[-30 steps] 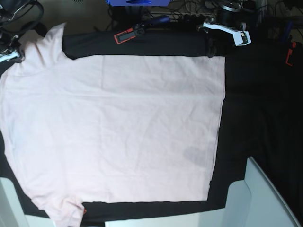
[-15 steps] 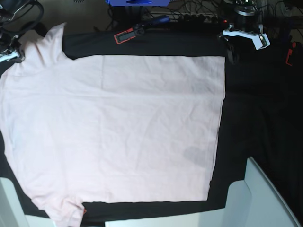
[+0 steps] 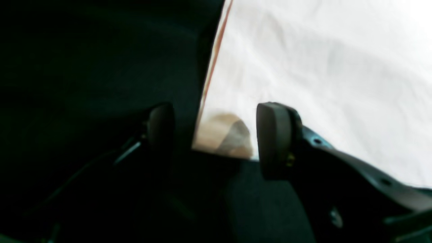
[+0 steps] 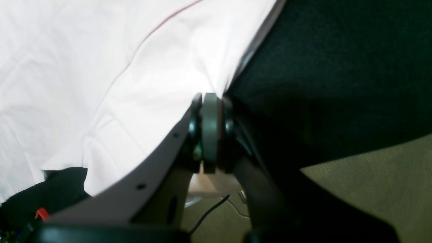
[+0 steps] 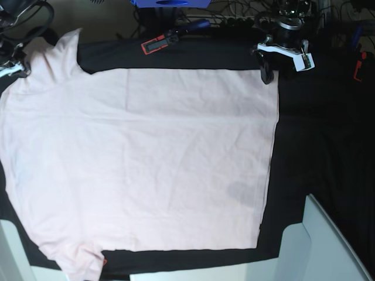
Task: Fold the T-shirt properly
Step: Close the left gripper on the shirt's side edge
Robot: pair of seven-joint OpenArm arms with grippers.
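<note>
The pale pink T-shirt (image 5: 146, 158) lies spread flat, plain side up, on the black table cloth (image 5: 319, 134). My left gripper (image 5: 270, 71) hovers at the shirt's far right corner. In the left wrist view it (image 3: 216, 135) is open, with the shirt's corner (image 3: 222, 133) between its two fingers (image 3: 273, 135) and untouched. My right gripper (image 5: 13, 65) is at the far left by the sleeve. The right wrist view shows it (image 4: 209, 131) shut on the edge of the T-shirt (image 4: 101, 67).
A red and black tool (image 5: 157, 43) and a blue box (image 5: 167, 3) lie along the back edge among cables. A white panel (image 5: 319, 246) stands at the front right. A small red item (image 5: 357, 67) sits far right. Tan floor (image 4: 371, 175) shows beyond the cloth.
My left gripper swung right along the back edge, then came back left and lower to the shirt's far right corner. The right gripper and the shirt have not moved.
</note>
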